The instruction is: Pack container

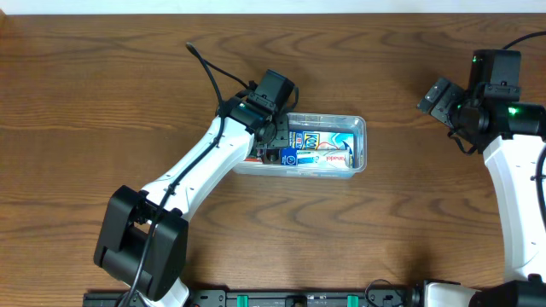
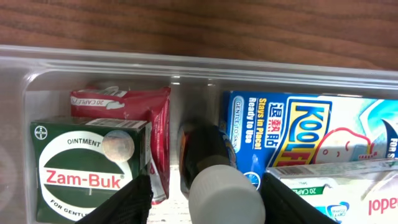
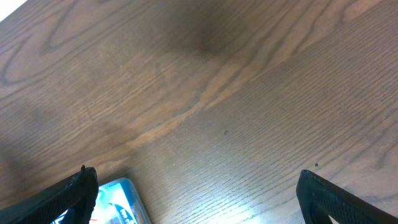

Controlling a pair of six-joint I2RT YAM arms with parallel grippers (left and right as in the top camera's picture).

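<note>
The clear plastic container (image 1: 362,141) lies at the table's middle, its far rim showing in the left wrist view (image 2: 186,65). Inside are a green Zam-Buk box (image 2: 87,168), a red box (image 2: 134,106), a blue KoolFever pack (image 2: 311,134), a white box (image 2: 336,186) and a dark bottle with a white cap (image 2: 225,198). My left gripper (image 1: 275,141) hangs over the container's left end. Its fingers (image 2: 208,186) are open on either side of the bottle's cap, with a gap on the left. My right gripper (image 1: 437,98) is open and empty above bare table (image 3: 196,183).
A corner of the container (image 3: 118,199) shows at the lower left of the right wrist view. The left arm (image 1: 196,175) stretches diagonally from its base (image 1: 141,239) at the front left. The right arm (image 1: 520,170) stands at the right edge.
</note>
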